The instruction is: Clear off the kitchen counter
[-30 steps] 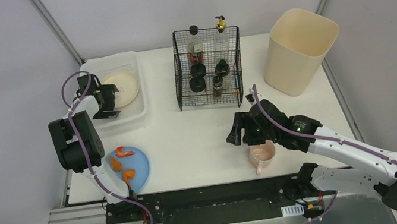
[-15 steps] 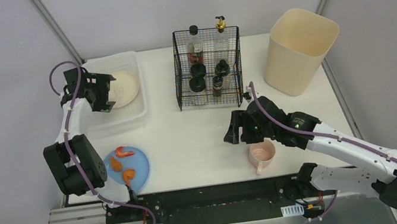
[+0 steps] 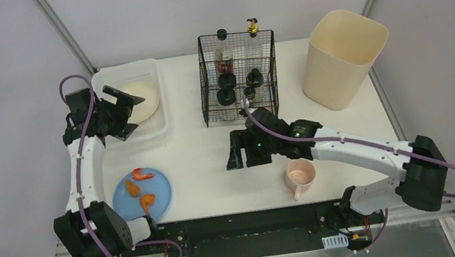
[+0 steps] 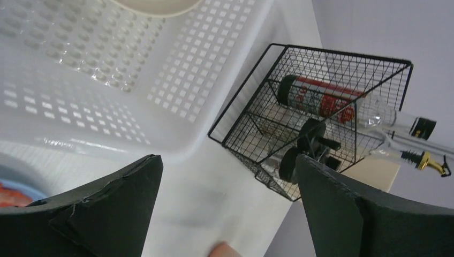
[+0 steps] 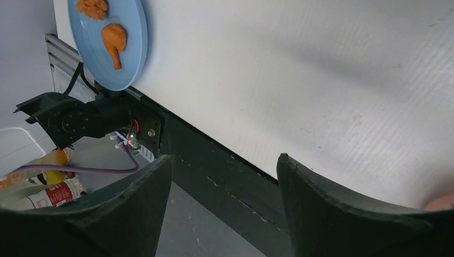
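- Left arm [image 3: 82, 165] has lifted higher over the 9 o'clock edge of the tray [image 3: 159, 127]. The cream plate lies in the tray, apart from the left jaws, so that drop-off looks done.
- Left jaws are spread wide with nothing between them. In the wrist view the tray wall [image 4: 176, 91] sits at 11 o'clock and the wire rack [image 4: 321, 112] at 1 o'clock.
- Right arm [image 3: 352, 147] has swung away from the pink cup [image 3: 301, 175] toward 9 o'clock and now hangs mid-counter [image 3: 201, 153].
- Right jaws are open and empty, with only bare counter [image 5: 300, 75] between them.
- The blue plate [image 3: 161, 195] with orange food lies at 8 o'clock on the counter, well apart from the right jaws. In the right wrist view it [image 5: 131, 59] shows at 11 o'clock.
- The cup sits at 5 o'clock, just beside the right arm and untouched.
- Judgement: counter is not yet cleared. The blue plate and cup remain, and the plate is the likely next target.
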